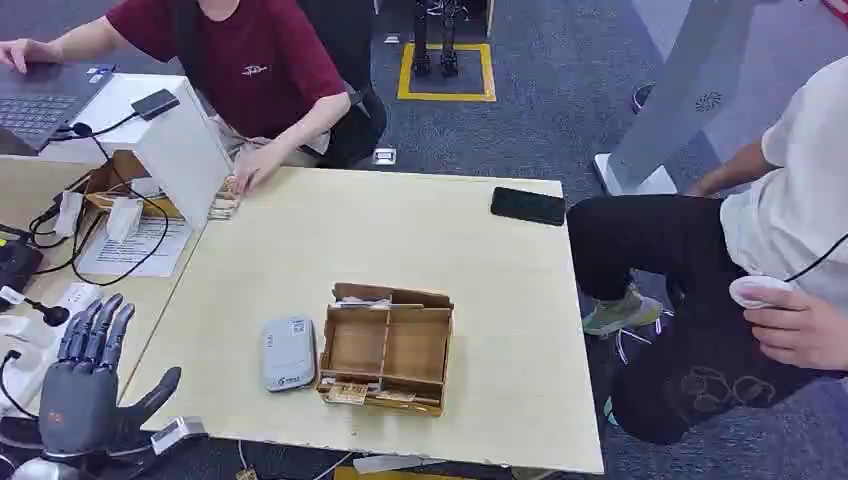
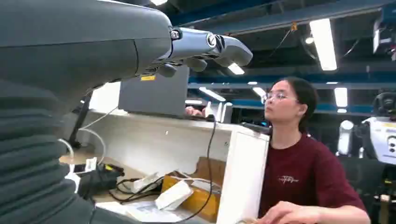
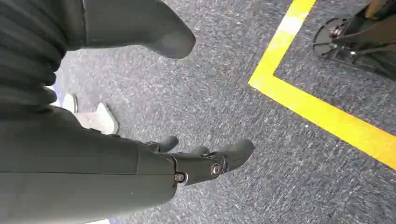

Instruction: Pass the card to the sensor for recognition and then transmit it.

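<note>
The robot's left hand point(image 1: 85, 385) hangs at the near left corner of the table point(image 1: 480, 260), fingers spread and upright, palm holding nothing. Its right hand point(image 3: 187, 158) hangs low over the grey carpet beside a yellow floor line point(image 3: 317, 107), fingers loosely apart, thumb lifted away, likewise with nothing in it.

The cards point(image 1: 365, 392) look to be the thin pieces lying in the front slot of the wooden box point(image 1: 388, 348), forward and to the right of the left hand, well apart from it. The grey sensor point(image 1: 289, 352) lies flat just beside the box, on the side nearer that hand.

From where I stand a card like that would be light, stiff and flat, probably slick-faced, and it lies low in a narrow slot. I'd judge the only fair hold is a pinch on the exposed edge, thumb against a finger, lifting it up and out rather than scooping. Pressed too lightly, it may slide away; the box may shift too.

A person in a dark red shirt point(image 1: 240, 50) sits at the far side.
</note>
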